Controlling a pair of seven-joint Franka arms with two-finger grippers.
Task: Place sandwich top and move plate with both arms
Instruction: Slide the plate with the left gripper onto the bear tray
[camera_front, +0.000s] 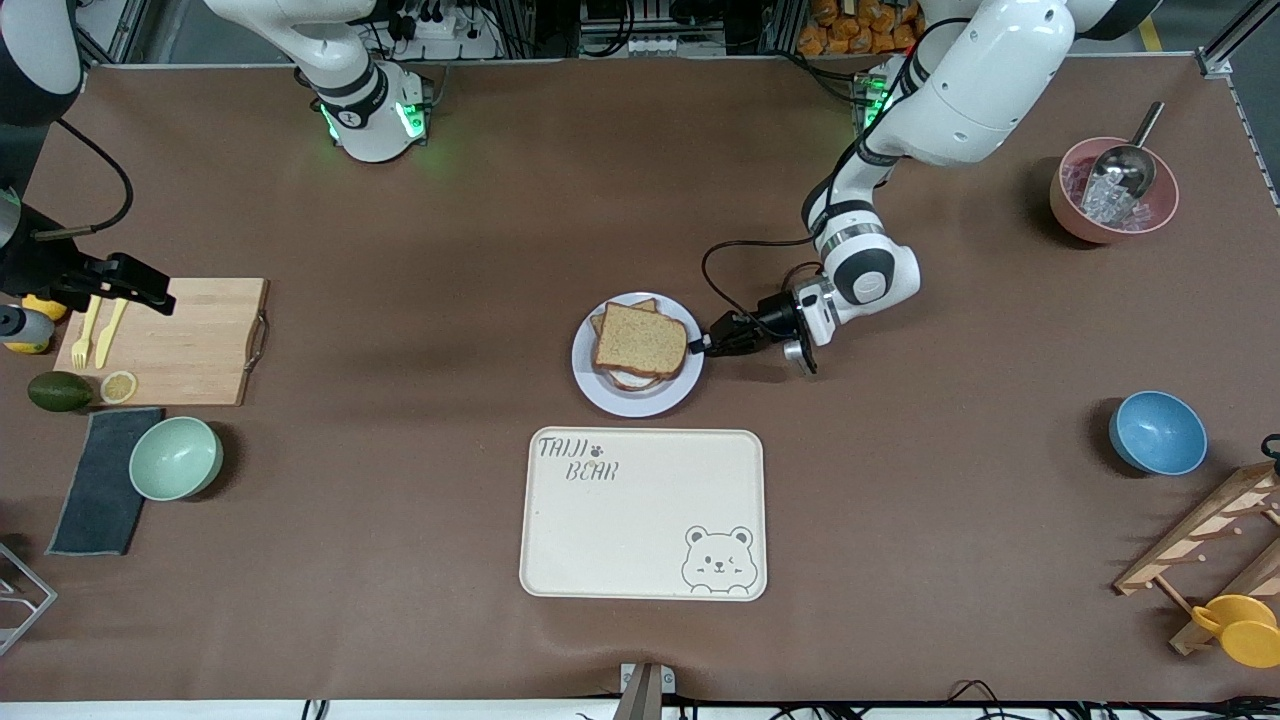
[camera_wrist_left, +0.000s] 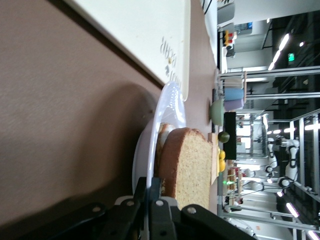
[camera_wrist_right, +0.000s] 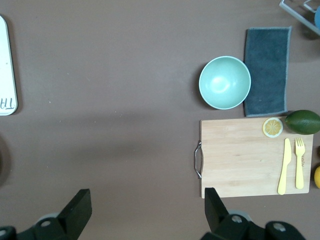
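The pale plate (camera_front: 600, 392) lies mid-table, just farther from the front camera than the cream tray. On it is a stacked sandwich, with the plain brown sandwich top (camera_front: 640, 340) uppermost. My left gripper (camera_front: 701, 346) is low at the plate's edge toward the left arm's end, shut on the rim. In the left wrist view my left gripper (camera_wrist_left: 156, 192) pinches the thin rim of the plate (camera_wrist_left: 150, 140), with the sandwich top (camera_wrist_left: 192, 165) just past it. My right gripper (camera_front: 140, 290) hangs open and empty above the wooden board, and it also shows in the right wrist view (camera_wrist_right: 145, 210).
A cream bear-printed tray (camera_front: 645, 515) lies nearer the camera than the plate. At the right arm's end are a wooden board (camera_front: 190, 340) with yellow cutlery, a mint bowl (camera_front: 176, 457) and a dark cloth (camera_front: 100, 480). At the left arm's end are a blue bowl (camera_front: 1157, 432), a pink bowl (camera_front: 1113, 190) and a wooden rack (camera_front: 1210, 540).
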